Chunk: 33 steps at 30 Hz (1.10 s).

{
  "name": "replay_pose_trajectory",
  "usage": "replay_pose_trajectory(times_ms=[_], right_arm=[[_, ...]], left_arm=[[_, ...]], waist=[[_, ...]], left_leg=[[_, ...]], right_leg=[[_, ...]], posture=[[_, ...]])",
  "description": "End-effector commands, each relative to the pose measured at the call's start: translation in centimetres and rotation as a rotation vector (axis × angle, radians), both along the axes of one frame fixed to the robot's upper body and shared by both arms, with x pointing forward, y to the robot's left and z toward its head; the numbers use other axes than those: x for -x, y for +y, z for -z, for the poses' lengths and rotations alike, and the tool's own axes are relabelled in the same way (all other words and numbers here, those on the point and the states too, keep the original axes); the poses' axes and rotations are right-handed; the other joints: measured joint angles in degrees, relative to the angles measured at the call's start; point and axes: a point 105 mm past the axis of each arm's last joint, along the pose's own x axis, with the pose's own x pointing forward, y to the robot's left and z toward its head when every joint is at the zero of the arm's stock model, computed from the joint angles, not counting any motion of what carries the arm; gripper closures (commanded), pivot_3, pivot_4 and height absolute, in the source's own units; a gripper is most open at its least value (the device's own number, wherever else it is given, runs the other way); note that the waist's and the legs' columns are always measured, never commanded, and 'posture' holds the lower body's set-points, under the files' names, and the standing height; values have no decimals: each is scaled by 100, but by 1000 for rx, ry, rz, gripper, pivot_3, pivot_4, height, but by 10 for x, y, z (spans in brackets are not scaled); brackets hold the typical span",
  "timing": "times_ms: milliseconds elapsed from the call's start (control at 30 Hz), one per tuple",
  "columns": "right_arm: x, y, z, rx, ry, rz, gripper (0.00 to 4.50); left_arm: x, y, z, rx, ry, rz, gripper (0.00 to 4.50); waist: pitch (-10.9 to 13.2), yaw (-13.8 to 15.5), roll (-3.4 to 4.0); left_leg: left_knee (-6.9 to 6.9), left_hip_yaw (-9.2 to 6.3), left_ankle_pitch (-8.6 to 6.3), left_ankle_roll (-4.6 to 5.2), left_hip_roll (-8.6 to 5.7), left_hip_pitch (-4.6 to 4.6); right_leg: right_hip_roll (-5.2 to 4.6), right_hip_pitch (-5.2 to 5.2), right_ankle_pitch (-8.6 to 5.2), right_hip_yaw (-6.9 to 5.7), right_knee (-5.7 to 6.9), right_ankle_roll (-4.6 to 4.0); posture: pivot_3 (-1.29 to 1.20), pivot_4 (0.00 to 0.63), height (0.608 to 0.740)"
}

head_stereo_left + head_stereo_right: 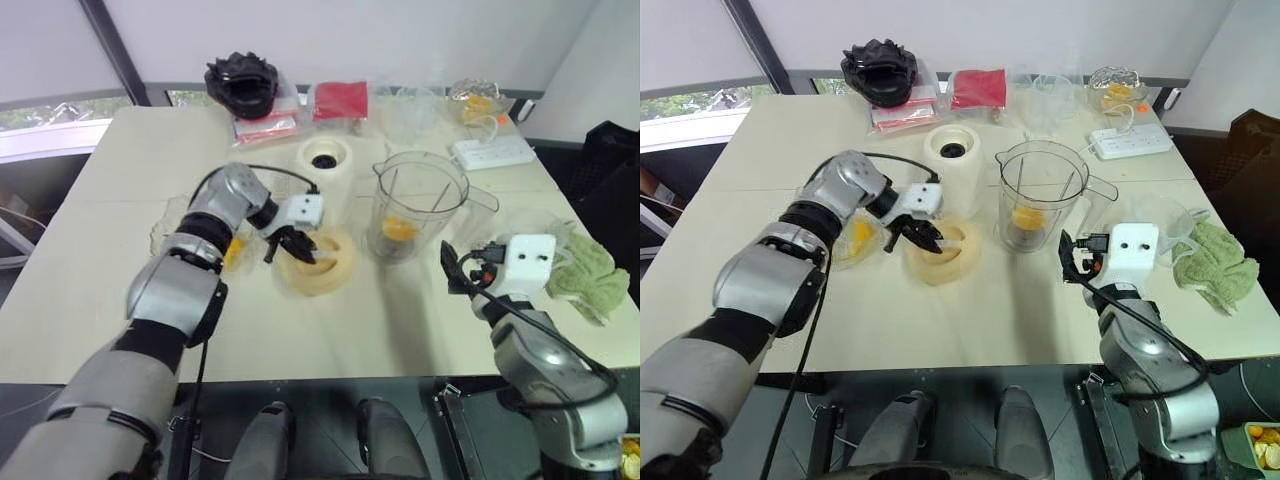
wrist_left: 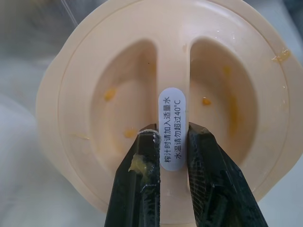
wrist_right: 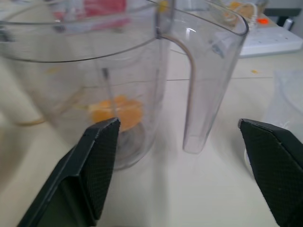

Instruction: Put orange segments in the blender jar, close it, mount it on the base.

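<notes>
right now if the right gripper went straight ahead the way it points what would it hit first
Most likely the blender jar: the open right gripper faces its wall and handle, so the handle looks likely to pass between the fingers. Depth is hard to judge.

Orange segments [image 1: 400,229] in the blender jar [image 1: 418,205], lid [image 1: 316,262] to its left, base [image 1: 325,160] behind the lid.
</notes>
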Motion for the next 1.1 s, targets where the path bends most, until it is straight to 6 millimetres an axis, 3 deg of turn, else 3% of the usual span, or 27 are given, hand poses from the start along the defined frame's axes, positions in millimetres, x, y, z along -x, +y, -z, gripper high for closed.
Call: replay_pose_trajectory(times_ms=[33, 333, 633, 733, 867, 900, 1100], right_arm=[[-9, -2, -7, 13, -56, 8, 366], [-37, -15, -3, 4, -78, 62, 366], [-59, -18, -1, -4, -92, 80, 366], [-64, -20, -1, -3, -98, 89, 1234], [-69, -22, 0, -1, -98, 96, 3327], [-70, -22, 0, -2, -99, 93, 3613], [-65, -13, -4, -29, -101, 54, 3601]], left_arm=[[0, 4, -19, 76, -32, 10, 4268], [3, 25, -42, 161, -78, -49, 4268], [14, 33, -52, 206, -103, -96, 4268], [17, 36, -54, 213, -112, -112, 4268], [18, 40, -60, 227, -130, -135, 4268], [18, 41, -61, 231, -135, -141, 4268], [15, 53, -78, 247, -177, -183, 4268]], waist=[[0, -3, 1], [1, -32, 4], [1, -53, 6], [1, -114, 6], [0, -147, 8], [0, -146, 8], [0, -146, 9]], left_leg=[[0, 0, 0, 0, 0, 0], [-2, 0, 0, -1, 1, -2], [-3, 0, 1, -3, 2, -2], [-3, 0, 2, -4, 1, -2], [-3, -2, 2, -4, 2, -2], [-3, -1, 2, -4, 2, -2], [-3, -2, 3, -6, 1, -2]], right_leg=[[0, 0, 0, 0, 0, 0], [2, -12, 1, 5, 12, -1], [3, -20, 2, 7, 20, -4], [3, -22, 2, 7, 25, -4], [3, -24, 2, 7, 29, -4], [3, -25, 2, 8, 30, -4], [3, -27, 2, 8, 34, -5]], posture=[[0, 150, 740], [0, 150, 740], [0, 150, 740], [0, 150, 740], [0, 150, 740], [0, 150, 740], [0, 150, 740]])
